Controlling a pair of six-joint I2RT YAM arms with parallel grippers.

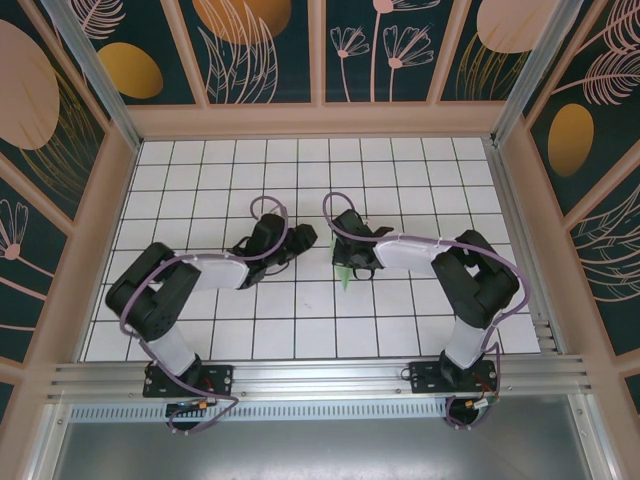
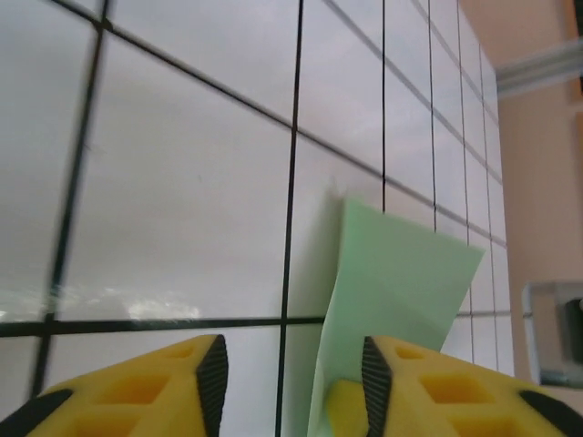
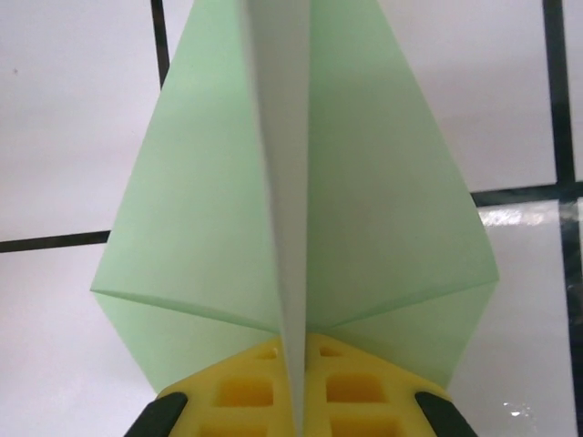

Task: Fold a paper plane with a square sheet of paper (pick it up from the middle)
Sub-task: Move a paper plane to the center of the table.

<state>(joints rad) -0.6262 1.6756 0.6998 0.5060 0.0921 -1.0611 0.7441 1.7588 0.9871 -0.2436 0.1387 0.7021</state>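
Note:
The pale mint-green paper is folded into a pointed paper plane (image 3: 383, 200) with wings spread to both sides of a central fold. My right gripper (image 3: 296, 405) is shut on that upright central fold, with the nose pointing away from it. From above, the paper plane (image 1: 345, 272) shows as a small green patch under the right gripper (image 1: 352, 262) near the table's middle. My left gripper (image 2: 293, 382) is open. One wing of the paper plane (image 2: 401, 282) stands just beyond its right fingertip (image 2: 375, 373), and the left pad is well clear of the paper. The left gripper (image 1: 303, 238) sits just left of the plane.
The table (image 1: 300, 320) is white tiles with black grid lines, walled by peach-coloured panels (image 1: 100, 220) on three sides. A metal rail (image 1: 320, 378) runs along the near edge where both arm bases are bolted. The two wrists are close together at the centre.

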